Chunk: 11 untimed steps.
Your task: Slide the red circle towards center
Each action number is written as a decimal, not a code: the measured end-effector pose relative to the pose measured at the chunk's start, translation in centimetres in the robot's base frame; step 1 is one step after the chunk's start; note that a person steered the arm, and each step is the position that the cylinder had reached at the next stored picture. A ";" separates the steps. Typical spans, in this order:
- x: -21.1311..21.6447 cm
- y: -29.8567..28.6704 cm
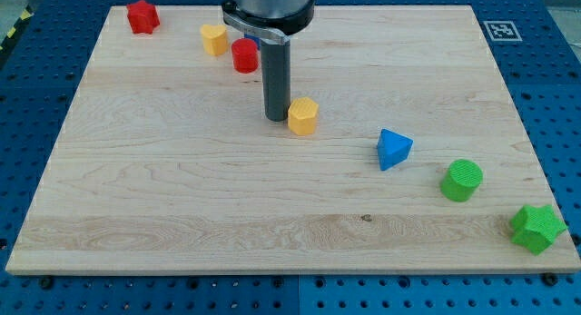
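Observation:
The red circle (245, 55) is a short red cylinder near the view's top, left of the middle, close to the right of a yellow block (213, 39). My tip (276, 118) rests on the board below and to the right of the red circle, apart from it. A yellow hexagon block (303, 115) sits right beside my tip on its right; I cannot tell whether they touch. The rod rises to the dark arm head (269, 8) at the view's top.
A red star (142, 16) lies at the top left corner. A blue triangle (393, 149), a green circle (462, 180) and a green star (536, 228) run down toward the bottom right. The wooden board (182, 206) lies on a blue perforated table.

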State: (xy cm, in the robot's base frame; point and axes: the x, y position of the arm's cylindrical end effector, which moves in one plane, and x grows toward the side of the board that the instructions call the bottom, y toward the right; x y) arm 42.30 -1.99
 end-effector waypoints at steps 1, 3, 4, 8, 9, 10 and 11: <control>0.0 1.5; -4.5 2.1; -8.8 2.1; -12.8 -3.7; -12.8 -4.9; -12.8 -8.1; -12.8 -11.6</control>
State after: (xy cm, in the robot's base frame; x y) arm 29.50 -13.57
